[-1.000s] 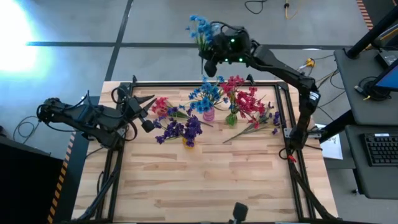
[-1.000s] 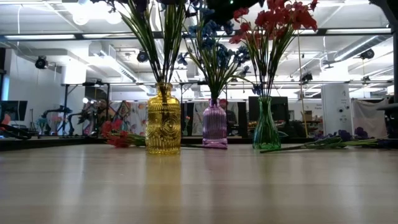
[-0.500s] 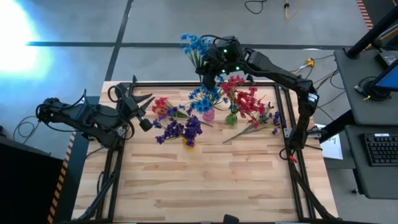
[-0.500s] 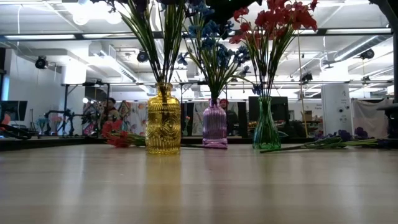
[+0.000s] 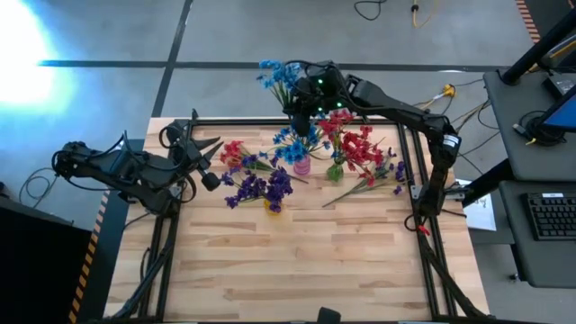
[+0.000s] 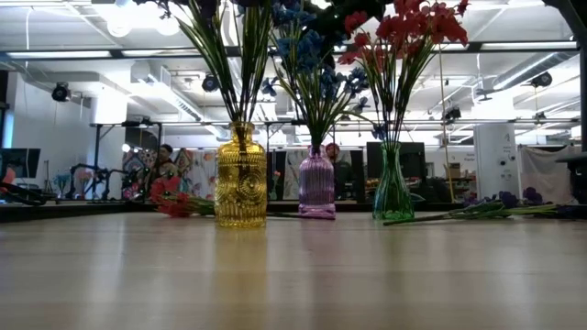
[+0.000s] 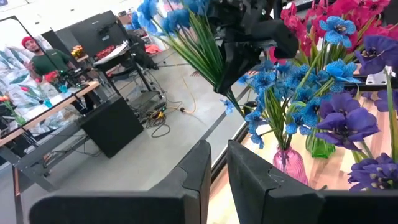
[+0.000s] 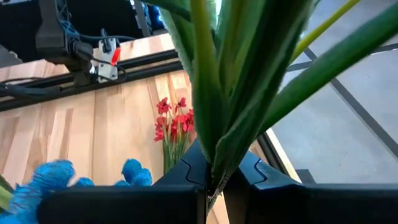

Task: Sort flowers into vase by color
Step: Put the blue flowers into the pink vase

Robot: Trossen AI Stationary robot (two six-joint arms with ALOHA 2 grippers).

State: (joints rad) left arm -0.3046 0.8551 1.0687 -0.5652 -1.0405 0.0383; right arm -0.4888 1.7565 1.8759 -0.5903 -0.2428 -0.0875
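— Progress first: how much is sorted?

— Most of it, by my judgement. Purple sprigs stand in the yellow vase (image 6: 240, 180), blue ones in the pink vase (image 6: 316, 184), red ones in the green vase (image 6: 392, 188). My right gripper (image 5: 310, 97) pinches a blue sprig (image 5: 279, 72) by its stems, fingers pressed tight on the green, and it hangs just above the pink vase at the table's far edge.

— What is left?

— This sprig has to go down into the pink vase below my jaws. Then the loose ones: a red sprig (image 5: 241, 155) lying on the wood beside my left gripper (image 5: 209, 162), whose fingers are nearly pressed together and hold nothing, and a few mixed stems (image 5: 369, 184) lying beyond the green vase, on the far side from that idle gripper.

— Room to move?

— Tight under my right jaws: blue blooms (image 5: 297, 139) already crowd the vase mouth, and the red bunch (image 5: 355, 144) stands just beside. The black table frame (image 5: 270, 122) runs close behind. Towards the near side the tabletop (image 5: 297, 261) lies bare.
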